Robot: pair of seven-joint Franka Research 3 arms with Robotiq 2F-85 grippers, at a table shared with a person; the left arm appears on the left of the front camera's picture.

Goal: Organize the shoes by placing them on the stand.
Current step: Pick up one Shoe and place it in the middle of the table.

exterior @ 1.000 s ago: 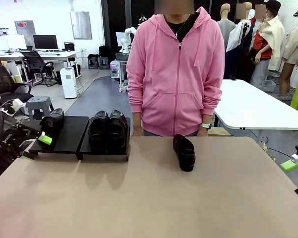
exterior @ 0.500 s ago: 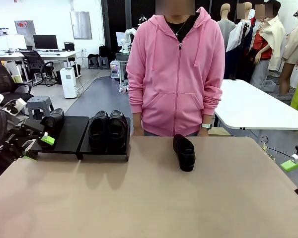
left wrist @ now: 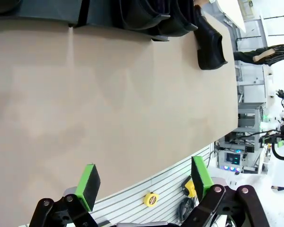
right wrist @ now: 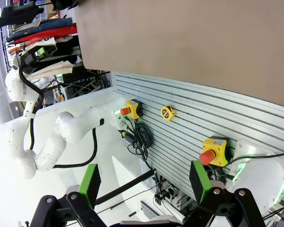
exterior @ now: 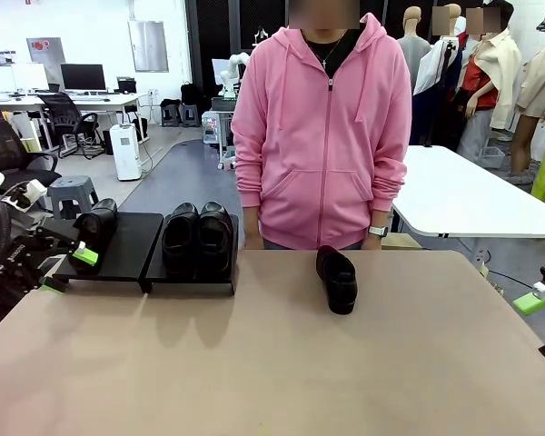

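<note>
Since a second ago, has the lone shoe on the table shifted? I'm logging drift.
No. The lone shoe lies at the same spot by the table's far edge, right of the stand.

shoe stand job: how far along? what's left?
Done: three shoes sit on the stand, a pair on its right panel and one shoe at the far left corner of the left panel. In hand: nothing; the left gripper sits beside the stand, jaws open and empty, and the right gripper is open too. Left: the fourth shoe lies on the table in front of the person.
</note>
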